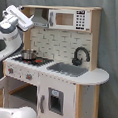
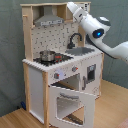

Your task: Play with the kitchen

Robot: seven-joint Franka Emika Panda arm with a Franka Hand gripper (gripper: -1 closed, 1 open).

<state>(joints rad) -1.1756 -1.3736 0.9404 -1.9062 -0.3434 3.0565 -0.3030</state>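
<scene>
The kitchen (image 1: 68, 90) is a tall white and light-wood toy unit, seen in both exterior views. It has a grey range hood (image 1: 41, 19), a small microwave (image 1: 67, 19), a black faucet (image 1: 80, 55), a sink (image 1: 69, 69) and a pot (image 1: 29, 54) on the stovetop. In the second exterior view the oven door (image 2: 70, 100) hangs open toward the front. My gripper (image 1: 28, 23) is raised at the kitchen's upper shelf level, beside the hood. In the second exterior view the gripper (image 2: 70, 6) reaches the top corner of the kitchen (image 2: 35, 80), where it hides the microwave.
A grey curtain (image 1: 113, 43) hangs behind the kitchen. The floor (image 2: 110, 112) is light wood. My white arm (image 2: 100, 35) crosses above the sink from the second exterior view's right. A white rounded shape (image 1: 11, 113) fills the first exterior view's bottom left corner.
</scene>
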